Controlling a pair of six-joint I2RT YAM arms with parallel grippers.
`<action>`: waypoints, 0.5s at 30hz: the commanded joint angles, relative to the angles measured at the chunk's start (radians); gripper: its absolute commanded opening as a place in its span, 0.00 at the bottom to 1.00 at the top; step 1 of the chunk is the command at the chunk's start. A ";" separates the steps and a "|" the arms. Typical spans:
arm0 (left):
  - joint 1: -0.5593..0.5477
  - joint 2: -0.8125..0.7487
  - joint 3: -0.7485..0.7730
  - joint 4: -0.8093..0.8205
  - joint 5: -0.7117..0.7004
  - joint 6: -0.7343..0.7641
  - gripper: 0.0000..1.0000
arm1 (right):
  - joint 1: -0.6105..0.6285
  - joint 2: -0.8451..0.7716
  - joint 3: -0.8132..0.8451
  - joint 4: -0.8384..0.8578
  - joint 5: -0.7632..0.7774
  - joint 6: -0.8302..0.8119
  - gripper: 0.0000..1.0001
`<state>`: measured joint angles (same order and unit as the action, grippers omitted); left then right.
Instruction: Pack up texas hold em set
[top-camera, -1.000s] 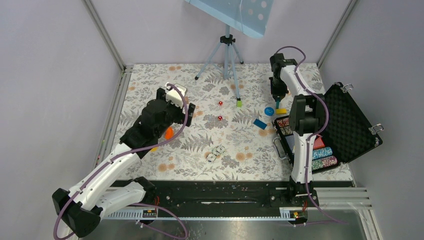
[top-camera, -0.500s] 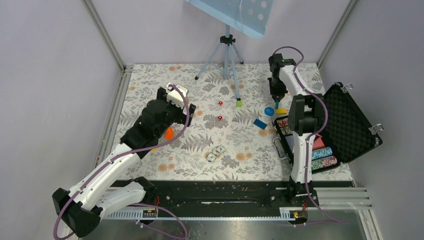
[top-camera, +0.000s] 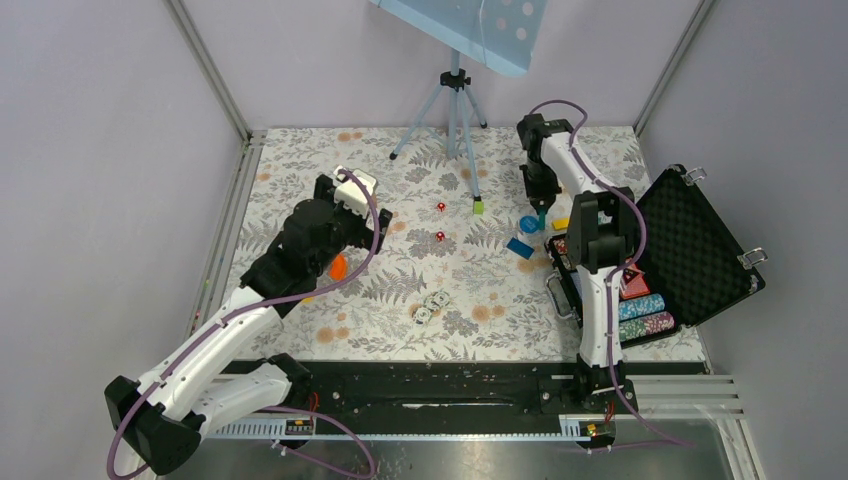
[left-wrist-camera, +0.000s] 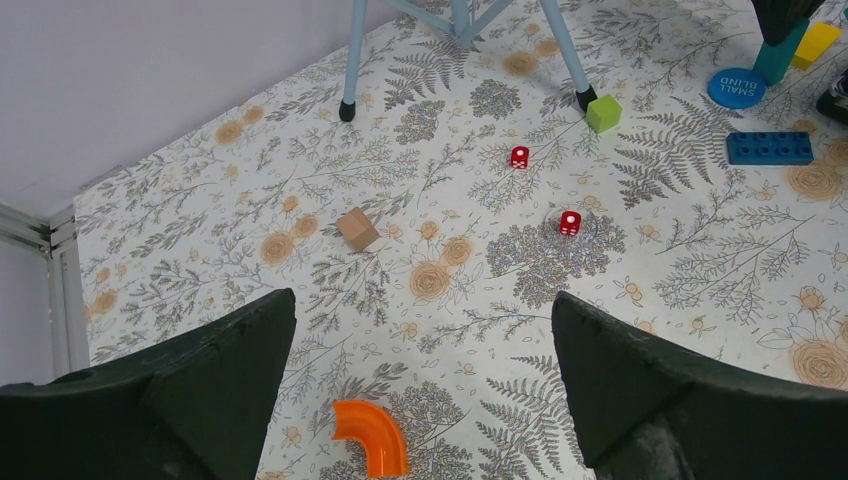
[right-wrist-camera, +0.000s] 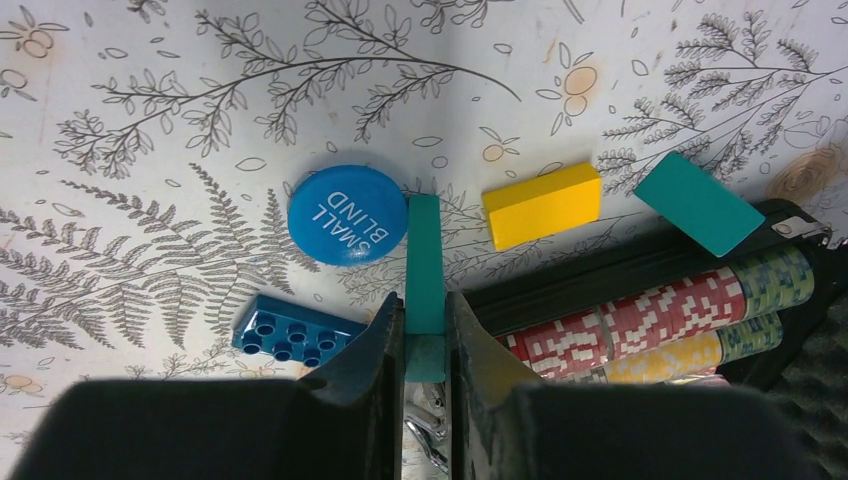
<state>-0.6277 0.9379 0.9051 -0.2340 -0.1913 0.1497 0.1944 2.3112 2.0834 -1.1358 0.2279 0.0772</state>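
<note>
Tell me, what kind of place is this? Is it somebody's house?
Probably a robot lab booth, not a house. The left arm and right arm are bolted at a flowery table, plain walls on metal posts close it in, and a tripod stands at the back.

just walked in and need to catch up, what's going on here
The right tool is shut on a thin teal block, next to the blue small blind disc and the open black case of poker chips. The left tool is wide open and holds nothing, hovering above an orange curved piece. Two red dice lie loose on the table.
</note>
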 joint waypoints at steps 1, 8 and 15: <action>-0.005 0.001 -0.005 0.041 0.014 0.008 0.99 | 0.028 0.000 0.018 -0.016 0.009 0.017 0.00; -0.007 -0.002 -0.005 0.040 0.011 0.011 0.99 | 0.065 0.006 0.025 0.023 0.039 -0.014 0.00; -0.008 -0.013 -0.004 0.039 0.012 0.013 0.99 | 0.097 0.023 0.056 0.027 0.032 -0.050 0.00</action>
<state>-0.6308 0.9379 0.9043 -0.2344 -0.1890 0.1532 0.2680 2.3127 2.0853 -1.1080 0.2451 0.0654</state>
